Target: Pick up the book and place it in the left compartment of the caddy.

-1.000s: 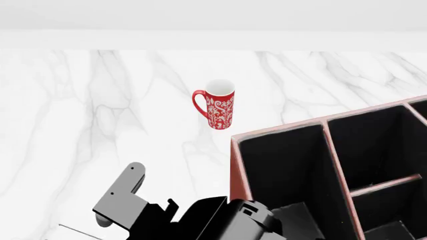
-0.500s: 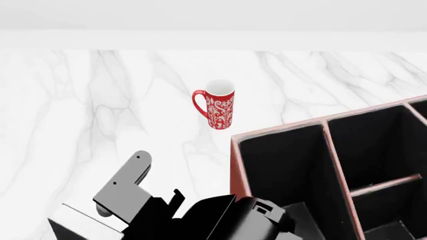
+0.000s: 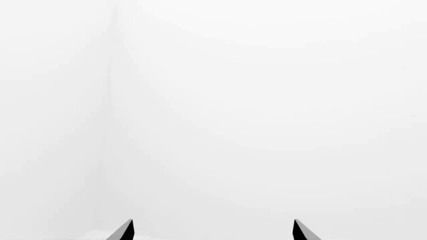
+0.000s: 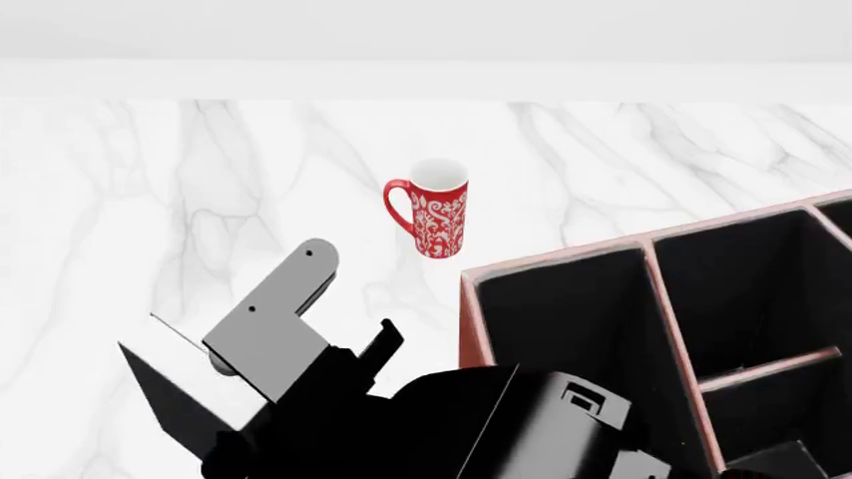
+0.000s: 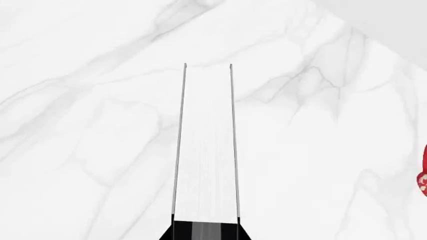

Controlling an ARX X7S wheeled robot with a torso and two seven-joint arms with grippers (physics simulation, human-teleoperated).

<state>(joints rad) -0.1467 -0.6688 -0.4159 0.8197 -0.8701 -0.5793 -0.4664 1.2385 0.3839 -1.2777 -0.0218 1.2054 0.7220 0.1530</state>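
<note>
Head view: book (image 4: 174,399) higher than before.

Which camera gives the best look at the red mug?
The head view: the red mug stands whole on the marble table, handle and white pattern clear, beyond the caddy. The right wrist view catches only a red sliver at its edge. The left wrist view shows none of it.
</note>
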